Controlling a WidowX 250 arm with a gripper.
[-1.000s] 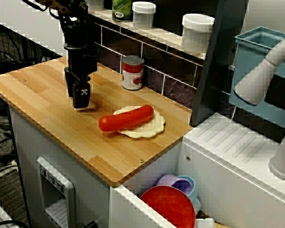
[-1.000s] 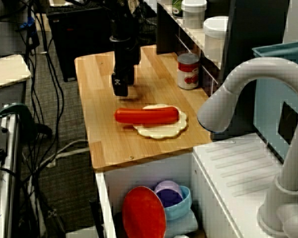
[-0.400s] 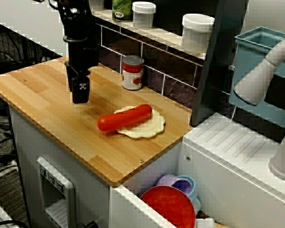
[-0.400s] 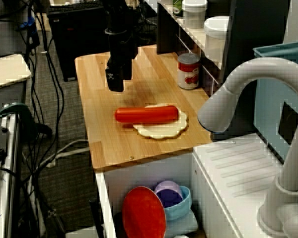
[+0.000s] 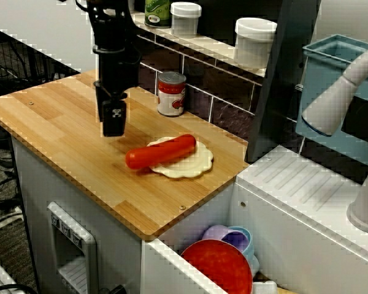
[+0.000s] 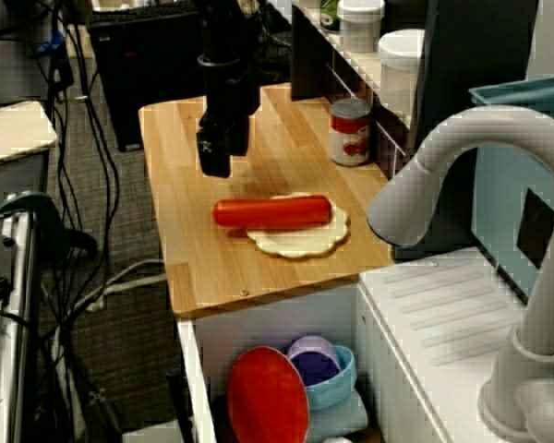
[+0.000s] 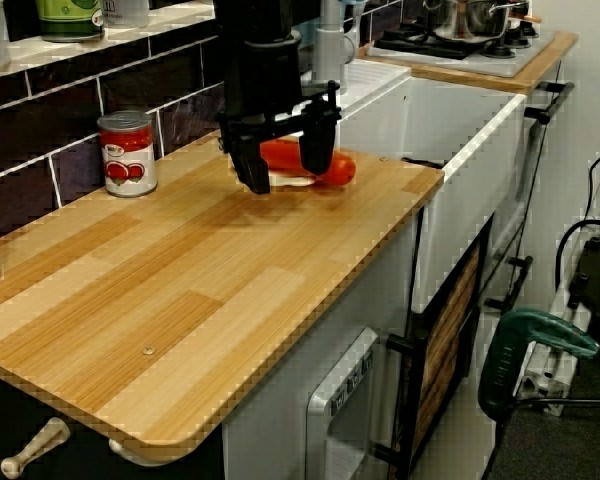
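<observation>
My black gripper (image 5: 113,127) hangs just above the wooden counter (image 5: 55,131), fingers pointing down. In the low view along the counter the gripper (image 7: 288,178) is open, with nothing between its fingers (image 7: 256,170). A red sausage (image 5: 161,152) lies across a small cream scalloped plate (image 5: 193,164), a short way right of the gripper in the front view. From the sink side the gripper (image 6: 214,162) is up and left of the sausage (image 6: 272,211) and plate (image 6: 300,242), apart from both. In the low view the sausage (image 7: 335,168) shows behind the fingers.
A red soup can (image 5: 171,94) stands against the dark tiled back wall. Jars (image 5: 254,41) line the shelf above. Right of the counter are a white sink (image 5: 306,202) with a faucet (image 6: 443,175). Below, an open compartment holds a red plate (image 5: 219,264) and bowls (image 6: 325,365).
The gripper has lifted a little off the counter and shifted slightly right, toward the sausage. The sausage nudged a touch left at first, then stayed put.
</observation>
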